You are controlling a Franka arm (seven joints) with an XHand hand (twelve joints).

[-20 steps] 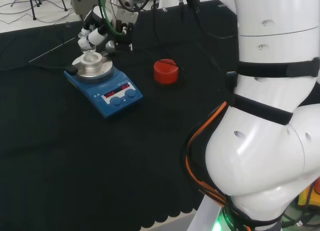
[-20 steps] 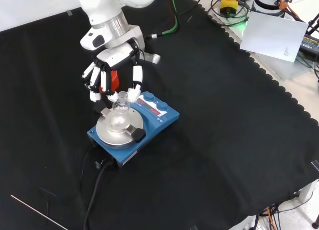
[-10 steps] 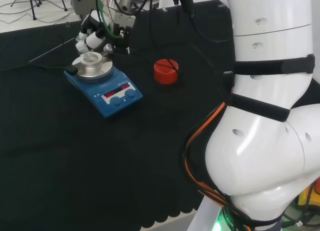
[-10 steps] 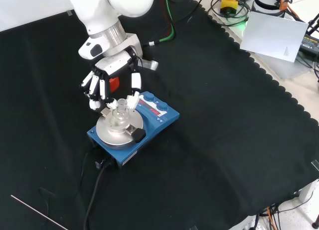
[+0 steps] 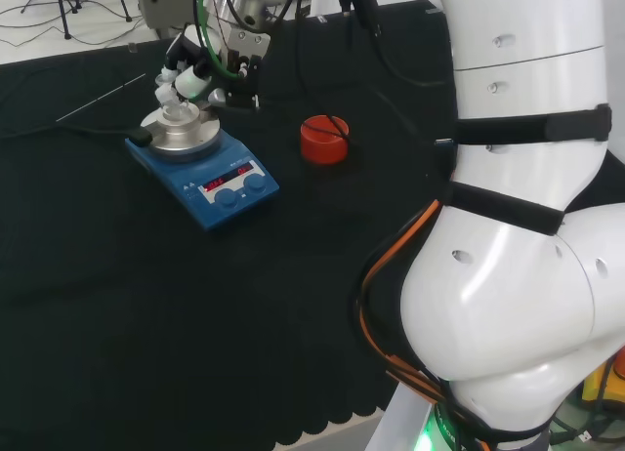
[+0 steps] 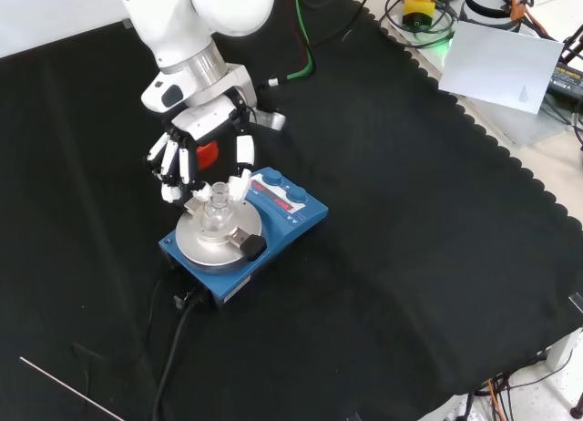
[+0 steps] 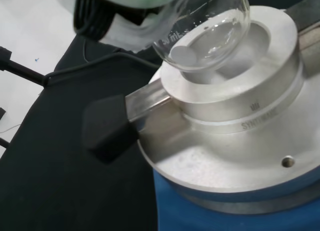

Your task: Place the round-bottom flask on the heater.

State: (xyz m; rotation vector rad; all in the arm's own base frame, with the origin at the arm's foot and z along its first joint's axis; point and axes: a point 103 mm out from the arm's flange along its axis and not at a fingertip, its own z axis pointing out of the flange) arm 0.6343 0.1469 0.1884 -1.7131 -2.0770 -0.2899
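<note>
A clear round-bottom flask [image 6: 217, 202] hangs neck up over the heater's round metal block [image 6: 211, 241]. The hand [image 6: 196, 148] is above it, fingers curled down around the neck, shut on the flask. In the wrist view the glass bulb [image 7: 205, 31] sits slightly tilted just over the block's hollow [image 7: 250, 46], with a blurred white finger [image 7: 132, 28] beside it; I cannot tell whether glass touches metal. The heater [image 5: 210, 173] is blue with two knobs, and in the head view the hand [image 5: 195, 70] and flask [image 5: 172, 104] are above its plate.
A red ribbed ring stand [image 5: 323, 139] sits right of the heater in the head view. A black knob [image 7: 107, 126] juts from the block's side. A black cable [image 6: 173, 348] leaves the heater. A thin rod [image 6: 64, 389] lies near the cloth's front-left corner.
The hand has carried the flask a little lower and slightly left in the front view, bringing the bulb down over the block's hollow. The heater has not moved.
</note>
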